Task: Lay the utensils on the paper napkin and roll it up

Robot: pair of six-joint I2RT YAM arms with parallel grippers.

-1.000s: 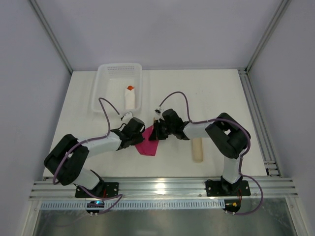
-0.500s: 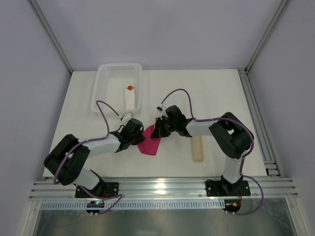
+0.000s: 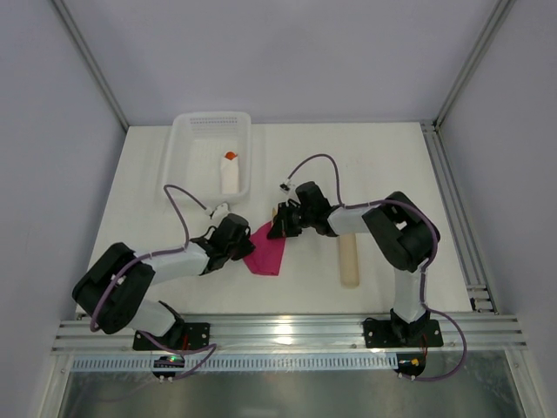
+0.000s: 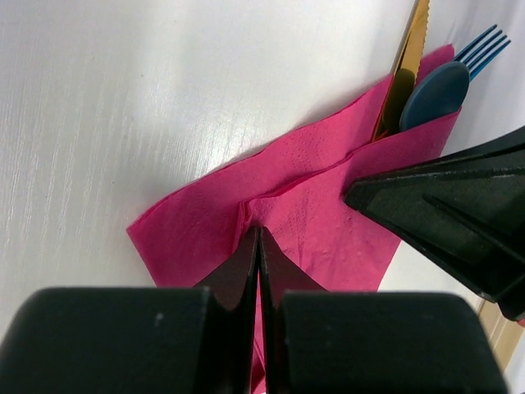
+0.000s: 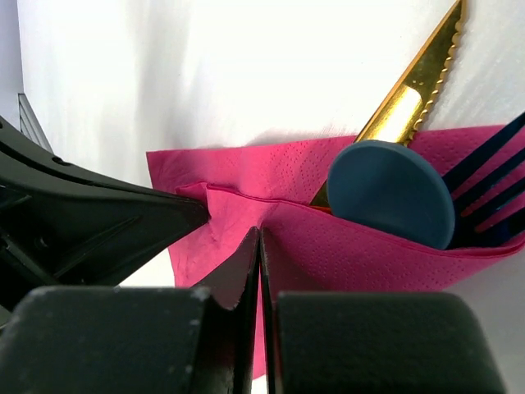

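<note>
From above, we see the paper napkin (image 3: 268, 254) lying folded on the white table (image 3: 383, 165) between the arms. Its long axis runs roughly from the near edge toward the far wall. The left gripper (image 3: 246, 246) meets its left side and the right gripper (image 3: 276, 230) its far end. A beige strip (image 3: 349, 261) lies to the right, and a clear basket (image 3: 177, 157) at the far left holds a white roll (image 3: 230, 177). Pale walls close in the table.

From the left wrist, our left gripper (image 4: 257, 234) has its fingers pressed together, pinching a raised fold of the paper napkin (image 4: 320, 222). The knife (image 4: 408, 61), spoon (image 4: 435, 92) and fork (image 4: 486, 45) sit tucked in the fold, heads pointing up and right. The right gripper (image 4: 447, 209) touches the folded edge.

From the right wrist, our right gripper (image 5: 259, 235) is likewise closed tight, nipping the paper napkin (image 5: 353, 250) at its folded edge. The knife (image 5: 420, 82) slants up to the right, and the spoon (image 5: 394, 193) and fork (image 5: 492, 176) lie beside it. The left gripper (image 5: 98, 222) comes in from the left
</note>
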